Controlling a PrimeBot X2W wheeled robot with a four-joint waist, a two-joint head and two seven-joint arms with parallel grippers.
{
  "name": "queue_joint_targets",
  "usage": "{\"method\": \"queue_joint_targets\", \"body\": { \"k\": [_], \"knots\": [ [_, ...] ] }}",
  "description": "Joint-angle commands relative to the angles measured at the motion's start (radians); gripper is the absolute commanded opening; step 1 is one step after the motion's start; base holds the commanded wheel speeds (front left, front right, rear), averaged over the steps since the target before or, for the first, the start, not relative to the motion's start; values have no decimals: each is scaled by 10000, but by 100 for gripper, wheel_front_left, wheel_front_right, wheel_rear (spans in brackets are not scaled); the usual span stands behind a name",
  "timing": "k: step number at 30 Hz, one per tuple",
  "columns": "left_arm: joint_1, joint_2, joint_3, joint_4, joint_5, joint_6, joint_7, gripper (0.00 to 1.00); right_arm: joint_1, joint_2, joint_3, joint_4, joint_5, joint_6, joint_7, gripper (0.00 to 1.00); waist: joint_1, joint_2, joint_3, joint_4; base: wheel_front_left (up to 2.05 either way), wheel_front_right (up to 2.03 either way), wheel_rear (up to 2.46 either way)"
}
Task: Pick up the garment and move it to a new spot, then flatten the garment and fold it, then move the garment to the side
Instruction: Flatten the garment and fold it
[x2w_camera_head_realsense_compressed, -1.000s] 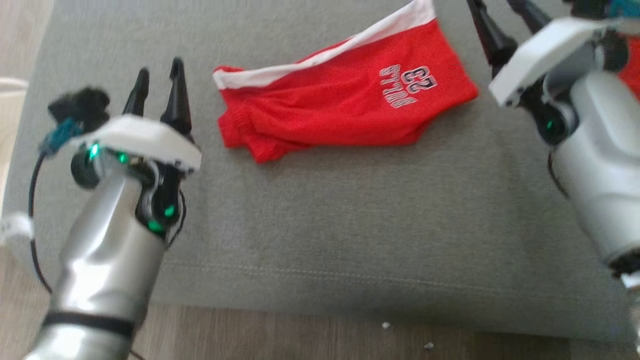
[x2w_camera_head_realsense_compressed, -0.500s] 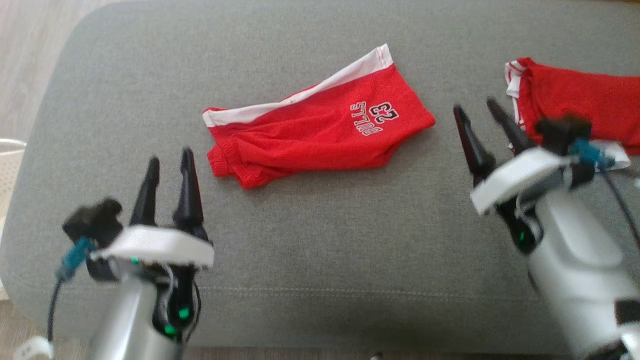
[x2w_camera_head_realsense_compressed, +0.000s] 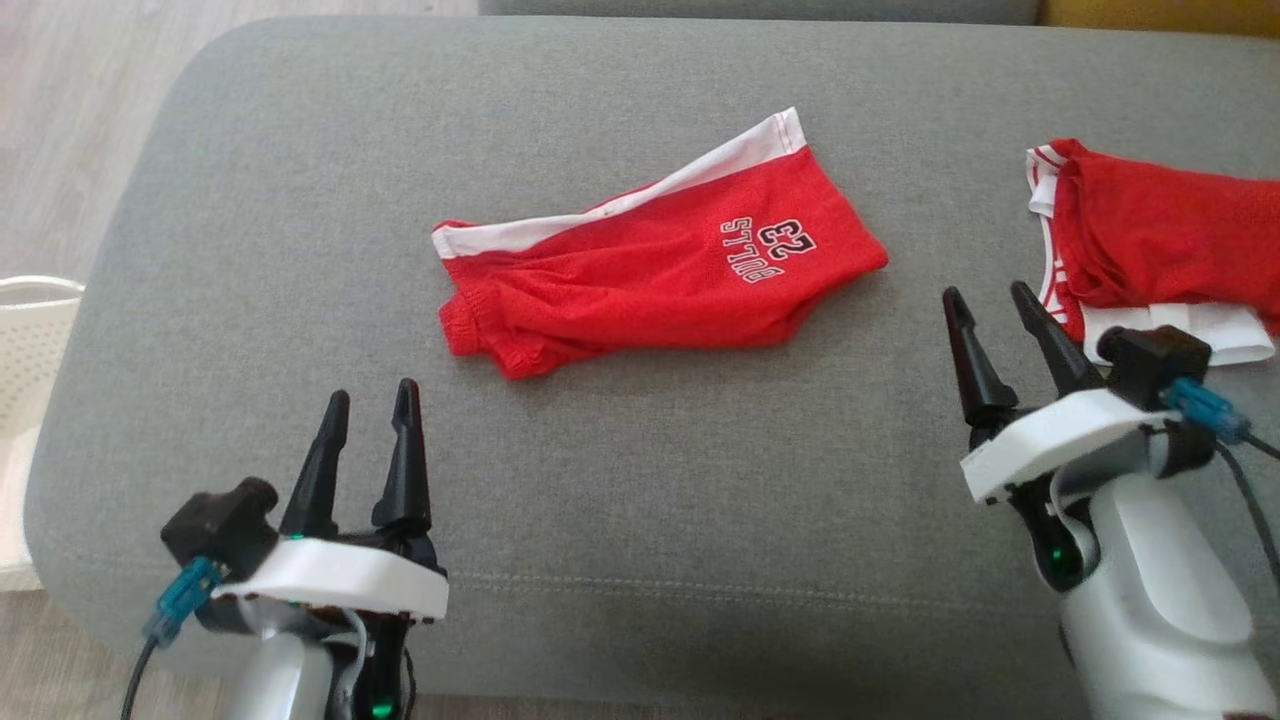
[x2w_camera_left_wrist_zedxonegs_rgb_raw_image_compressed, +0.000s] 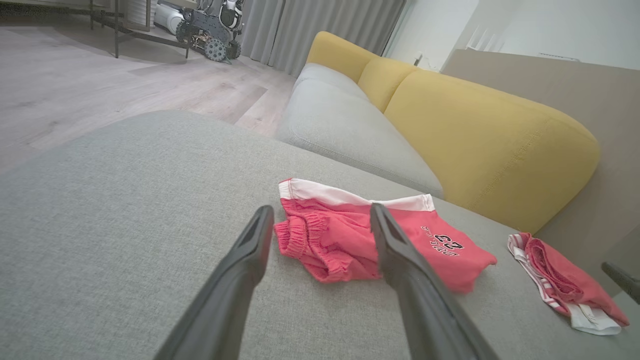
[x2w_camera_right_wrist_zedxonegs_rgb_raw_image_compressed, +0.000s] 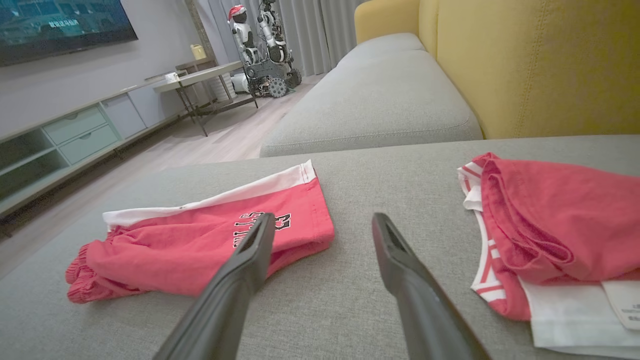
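Note:
A red garment (x2w_camera_head_realsense_compressed: 660, 270), shorts with a white band and a "23" print, lies folded flat in the middle of the grey cushion (x2w_camera_head_realsense_compressed: 700, 480). In the left wrist view the garment (x2w_camera_left_wrist_zedxonegs_rgb_raw_image_compressed: 330, 245) lies just beyond the fingers, and in the right wrist view it (x2w_camera_right_wrist_zedxonegs_rgb_raw_image_compressed: 200, 245) is ahead to the left. My left gripper (x2w_camera_head_realsense_compressed: 372, 390) (x2w_camera_left_wrist_zedxonegs_rgb_raw_image_compressed: 321, 208) hovers open near the cushion's front left, short of the shorts and holding nothing. My right gripper (x2w_camera_head_realsense_compressed: 985, 290) (x2w_camera_right_wrist_zedxonegs_rgb_raw_image_compressed: 324, 216) is open and empty between the shorts and a second red garment.
The second red and white garment (x2w_camera_head_realsense_compressed: 1150, 240) (x2w_camera_left_wrist_zedxonegs_rgb_raw_image_compressed: 560, 280) (x2w_camera_right_wrist_zedxonegs_rgb_raw_image_compressed: 550, 225) lies folded at the cushion's right end, close to my right fingers. A white basket (x2w_camera_head_realsense_compressed: 30, 340) stands on the floor at the left. A yellow sofa back (x2w_camera_left_wrist_zedxonegs_rgb_raw_image_compressed: 475, 130) rises behind the cushion.
The head camera has tilted, so the whole picture has shifted and more of the second garment shows. Both grippers stay open and now sit nearer the cushion's front edge. The shorts keep their shape.

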Motion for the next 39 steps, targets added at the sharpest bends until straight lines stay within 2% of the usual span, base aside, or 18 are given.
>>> {"method": "queue_joint_targets", "body": {
  "k": [1, 7, 15, 19, 27, 31, 36, 39],
  "knots": [
    [-287, 24, 261, -470, -91, 75, -91, 100, 84, 263, -47, -637, -21, -11, 157, 100, 1, -1, 7, 76, 0, 0, 0],
    [-539, 22, 79, -575, -103, 150, -91, 100, 473, 776, -784, -1523, 393, -11, 1044, 100, 1, -1, 238, 377, 0, 0, 0],
    [-738, 21, -123, -632, -312, 269, -91, 100, 127, 1411, -2277, -1634, 2275, -11, 2770, 100, 1, -1, 1007, 967, 0, 0, 0],
    [-940, 21, -188, -757, -363, 382, -91, 100, -452, 1518, -3051, -1127, 3256, -11, 3669, 100, 1, -1, 1359, 1283, 0, 0, 0],
    [-1235, 21, -552, -932, -497, 509, -91, 100, -1514, 1534, -3415, 120, 4355, -11, 4496, 100, 1, -1, 1726, 1831, 0, 0, 0],
    [-1268, 21, -676, -1011, -568, 584, -91, 100, -2005, 1535, -3531, 912, 4422, -11, 4649, 100, 1, -1, 1802, 2035, 0, 0, 0],
    [-1230, 21, -714, -1099, -641, 633, -91, 100, -2701, 1535, -4064, 2229, 3964, -11, 4457, 100, 1, -1, 1886, 2197, 0, 0, 0],
    [-1235, 20, -733, -1124, -698, 657, -91, 100, -3133, 1536, -4027, 2925, 3821, -11, 4497, 100, 1, -1, 1927, 2271, 0, 0, 0]
  ]
}}
